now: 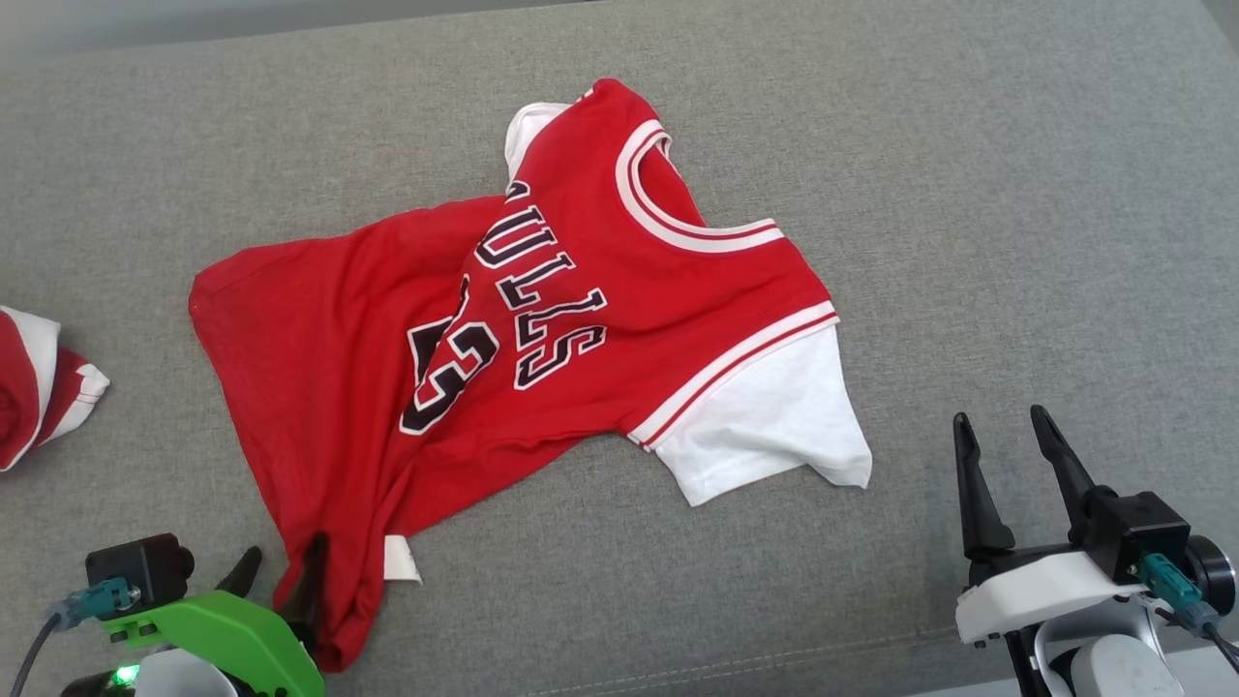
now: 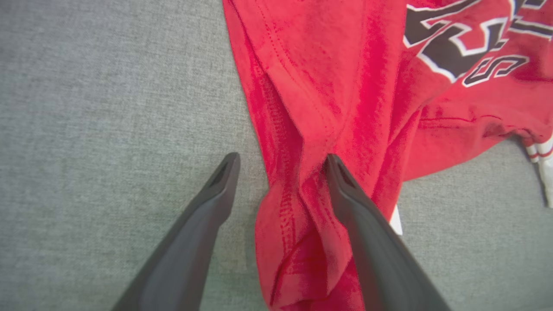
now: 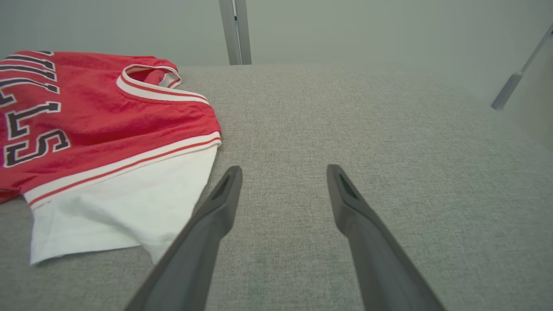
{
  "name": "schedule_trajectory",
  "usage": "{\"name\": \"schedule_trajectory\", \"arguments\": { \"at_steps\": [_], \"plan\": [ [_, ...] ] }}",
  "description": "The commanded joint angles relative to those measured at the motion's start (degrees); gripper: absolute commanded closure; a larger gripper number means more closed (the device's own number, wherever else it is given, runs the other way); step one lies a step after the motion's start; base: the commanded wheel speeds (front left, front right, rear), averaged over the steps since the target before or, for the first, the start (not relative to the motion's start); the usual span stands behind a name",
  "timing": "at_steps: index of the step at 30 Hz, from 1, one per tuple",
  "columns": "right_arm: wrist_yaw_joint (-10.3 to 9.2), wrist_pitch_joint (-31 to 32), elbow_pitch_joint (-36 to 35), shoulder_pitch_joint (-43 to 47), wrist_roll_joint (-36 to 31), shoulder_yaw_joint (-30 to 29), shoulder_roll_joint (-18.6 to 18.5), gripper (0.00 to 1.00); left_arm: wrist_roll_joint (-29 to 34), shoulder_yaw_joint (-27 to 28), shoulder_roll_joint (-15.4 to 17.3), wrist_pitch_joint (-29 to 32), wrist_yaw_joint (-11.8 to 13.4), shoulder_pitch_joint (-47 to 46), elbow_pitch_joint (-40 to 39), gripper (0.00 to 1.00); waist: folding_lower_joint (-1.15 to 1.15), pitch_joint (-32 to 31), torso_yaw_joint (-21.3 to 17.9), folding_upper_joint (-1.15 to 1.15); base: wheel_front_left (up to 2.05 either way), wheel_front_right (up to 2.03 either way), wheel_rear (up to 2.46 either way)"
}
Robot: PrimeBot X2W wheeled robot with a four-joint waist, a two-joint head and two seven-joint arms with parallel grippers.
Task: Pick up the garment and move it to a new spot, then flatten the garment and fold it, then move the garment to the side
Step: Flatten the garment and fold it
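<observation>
Left hand (image 2: pixel 280 160) spread astride red jersey (image 1: pixel 339 319) hem; lettering reads "ULLS", "23".

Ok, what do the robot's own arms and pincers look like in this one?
The left pincer and right pincer each have two long, dark grey, tapering fingers. The left sits on a bright green housing with a small green light lit, the right on a white housing. Each carries a black camera block with a teal connector and a thin cable.
</observation>
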Motion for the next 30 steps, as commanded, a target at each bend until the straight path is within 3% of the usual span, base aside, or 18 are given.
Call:
{"name": "schedule_trajectory", "arguments": {
  "at_steps": [1,3,6,7,8,19,26,30],
  "plan": [
    [-0.06,-0.2,-0.1,0.1,0.1,-0.2,0.0,0.00,0.1,0.1,0.6,0.3,0.6,-0.3,1.2,0.00,0.00,0.0,-0.6,0.00,0.00,0.00,0.00],
    [-0.06,-0.2,-0.2,0.3,0.0,-0.3,0.1,0.00,-0.7,0.3,0.4,0.7,0.6,0.1,2.2,0.00,0.00,-0.1,-0.8,0.00,0.00,0.00,0.00],
    [-0.06,-0.2,-0.1,0.2,0.1,-0.5,0.2,0.00,-2.7,-0.2,-0.6,1.6,-1.8,-0.6,3.2,0.00,0.00,-0.1,-0.8,0.00,0.00,0.00,0.00],
    [-0.06,-0.2,0.0,0.2,0.0,-0.5,0.2,0.00,-2.8,0.0,-1.0,1.2,-2.5,-1.2,3.6,0.68,0.00,-0.2,-0.8,0.00,0.00,0.00,0.00],
    [-0.06,-0.2,0.1,0.2,0.0,-0.4,0.2,0.00,-2.5,-0.1,-0.9,1.1,-3.1,-1.8,4.1,1.00,0.00,-0.3,-0.9,0.00,0.00,0.00,0.00],
    [-0.06,-0.2,0.5,1.0,-0.1,0.0,0.3,0.00,0.4,3.2,-1.0,-6.9,-3.6,-7.4,5.5,1.00,0.00,-2.4,-1.2,0.00,0.00,0.00,0.00],
    [-0.06,-0.2,0.2,1.3,-0.3,-0.3,0.3,0.00,2.5,5.0,0.1,-12.6,-6.1,-8.8,0.3,1.00,0.00,-3.0,-1.3,0.00,0.00,0.00,0.00],
    [-0.06,-0.2,0.5,1.2,-0.1,0.0,0.4,0.00,-0.5,4.5,-0.5,-10.1,-6.3,-6.4,3.6,1.00,0.00,-3.1,-1.3,0.00,0.00,0.00,0.00]
  ]
}}
